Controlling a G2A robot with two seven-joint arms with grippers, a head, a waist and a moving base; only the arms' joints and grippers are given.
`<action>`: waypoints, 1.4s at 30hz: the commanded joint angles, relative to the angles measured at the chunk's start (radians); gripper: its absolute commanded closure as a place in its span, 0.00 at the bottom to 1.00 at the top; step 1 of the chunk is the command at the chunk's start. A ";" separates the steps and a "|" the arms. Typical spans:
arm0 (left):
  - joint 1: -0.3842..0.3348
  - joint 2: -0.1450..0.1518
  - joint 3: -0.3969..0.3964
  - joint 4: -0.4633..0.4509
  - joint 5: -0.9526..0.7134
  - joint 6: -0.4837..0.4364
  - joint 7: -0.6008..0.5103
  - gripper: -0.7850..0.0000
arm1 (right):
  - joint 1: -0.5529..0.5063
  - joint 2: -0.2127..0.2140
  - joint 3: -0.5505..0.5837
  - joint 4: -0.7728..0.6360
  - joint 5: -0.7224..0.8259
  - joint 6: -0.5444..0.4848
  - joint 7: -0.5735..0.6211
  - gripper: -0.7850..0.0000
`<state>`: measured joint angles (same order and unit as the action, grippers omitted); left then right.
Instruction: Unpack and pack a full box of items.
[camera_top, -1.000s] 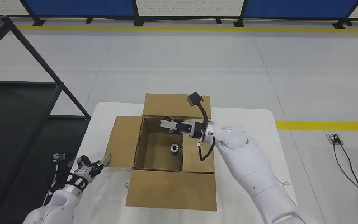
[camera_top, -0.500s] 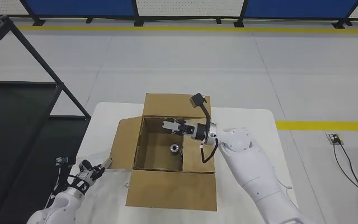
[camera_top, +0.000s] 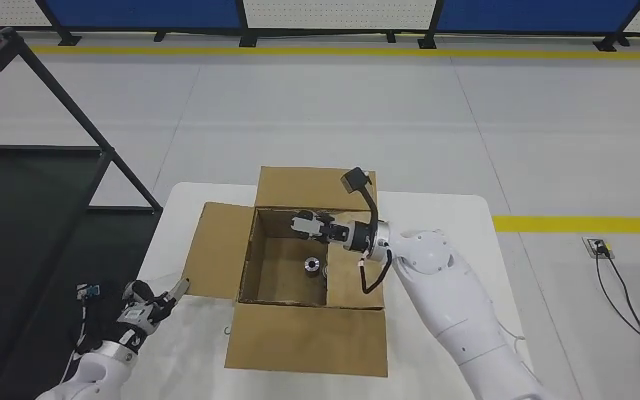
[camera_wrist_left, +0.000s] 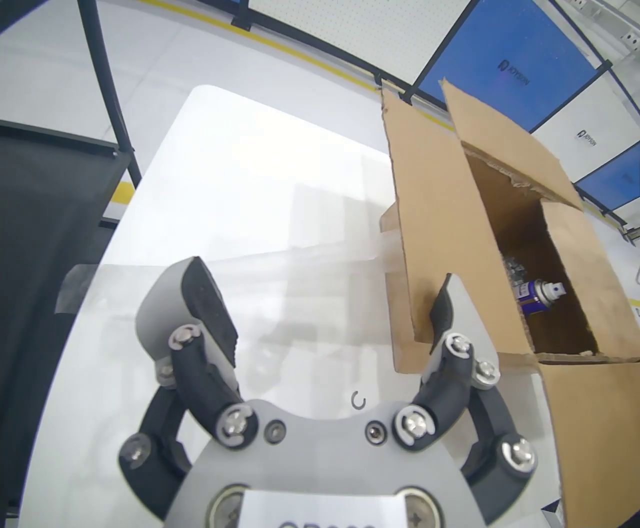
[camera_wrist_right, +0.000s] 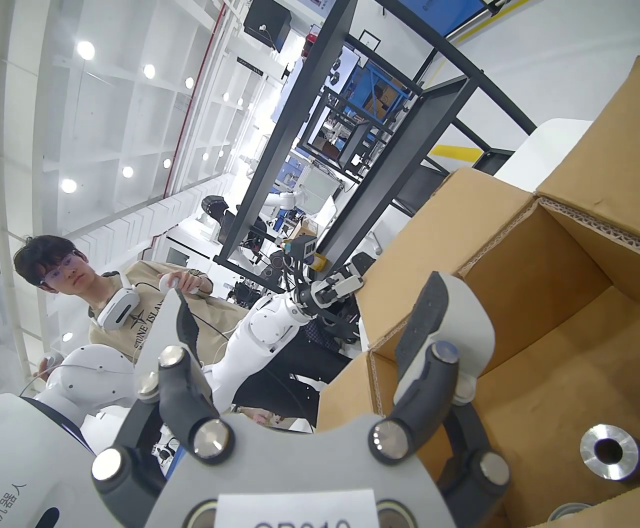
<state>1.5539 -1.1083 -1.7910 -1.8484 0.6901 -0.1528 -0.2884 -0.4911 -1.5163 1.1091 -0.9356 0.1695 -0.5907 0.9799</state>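
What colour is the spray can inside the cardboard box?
The spray can is blue with a white nozzle, best seen in the left wrist view.

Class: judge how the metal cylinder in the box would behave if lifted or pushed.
The metal cylinder looks thick-walled around a small bore, so it is probably heavy for its size. Its shiny surface may slip when gripped. It stands on end in the box, so a push should slide it, not roll it.
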 joint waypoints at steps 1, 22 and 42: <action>0.023 -0.001 -0.010 -0.037 0.003 -0.003 0.013 0.00 | -0.002 0.002 0.000 -0.004 0.000 0.002 -0.001 0.00; 0.087 -0.001 0.028 -0.370 -0.018 -0.137 -0.045 0.00 | -0.093 0.047 0.082 -0.104 0.004 -0.013 -0.045 0.00; -0.220 -0.011 0.303 -0.061 0.019 -0.041 -0.180 0.00 | -0.341 0.147 0.336 -0.305 -0.205 0.186 -0.146 0.00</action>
<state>1.3357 -1.1193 -1.4852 -1.9136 0.7112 -0.1942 -0.4672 -0.8221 -1.3735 1.4308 -1.2315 -0.0212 -0.4251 0.8491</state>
